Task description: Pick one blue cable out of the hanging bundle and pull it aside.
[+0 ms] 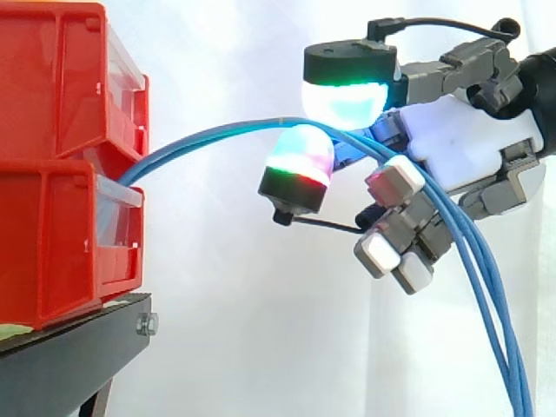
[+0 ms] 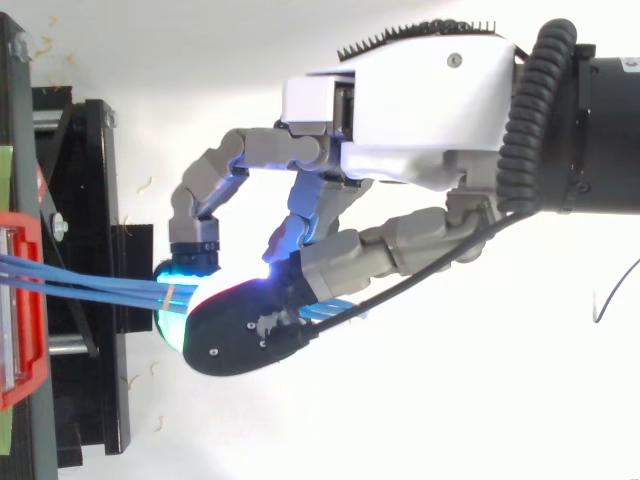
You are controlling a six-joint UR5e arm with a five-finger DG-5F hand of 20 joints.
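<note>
Robot hand (image 1: 469, 148) pinching blue cables (image 1: 208, 132) between two glowing pads (image 1: 343, 100), cables arching out from stacked red bins (image 1: 61, 165)

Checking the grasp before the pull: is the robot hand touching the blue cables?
Touching. The side view shows the blue cables passing between two glowing fingertips of the robot hand, one pressing from above and one from below, with no gap.
</note>
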